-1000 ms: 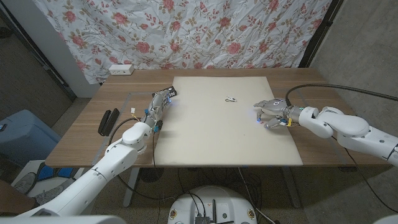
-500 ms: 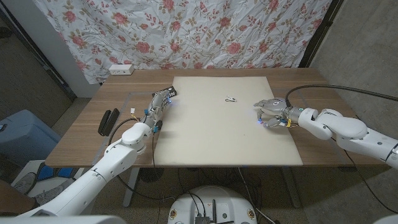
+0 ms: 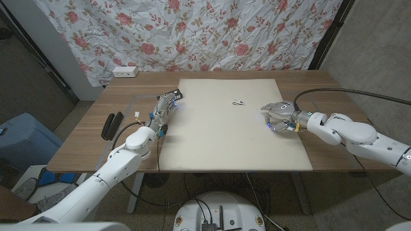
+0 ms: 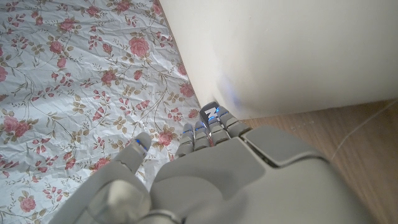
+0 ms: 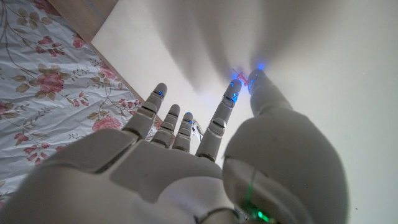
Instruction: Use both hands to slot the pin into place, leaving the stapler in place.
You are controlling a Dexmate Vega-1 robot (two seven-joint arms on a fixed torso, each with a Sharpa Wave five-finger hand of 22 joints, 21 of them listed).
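A small pale metal piece, the pin [image 3: 238, 101], lies on the cream mat [image 3: 218, 144] toward its far side; past my fingers it appears again as the pin [image 5: 196, 128]. My right hand [image 3: 277, 116] stands on the mat to the pin's right, fingers spread and tips down. Its thumb [image 5: 260, 79] and one fingertip are close together, with a tiny reddish speck between them that is too small to identify. A black stapler [image 3: 112, 124] lies on the bare wood at the left. My left hand [image 3: 165, 106] reaches along the mat's left edge, fingers straight, holding nothing [image 4: 211, 124].
A white power strip [image 3: 125, 71] sits at the table's far left corner. A floral cloth [image 3: 192, 32] hangs behind the table. A blue bin [image 3: 19, 138] stands on the floor at the left. A thin cable [image 3: 138, 117] runs beside my left arm.
My right hand has closed a little, staying in place. The left hand, the pin and the stapler have not moved.
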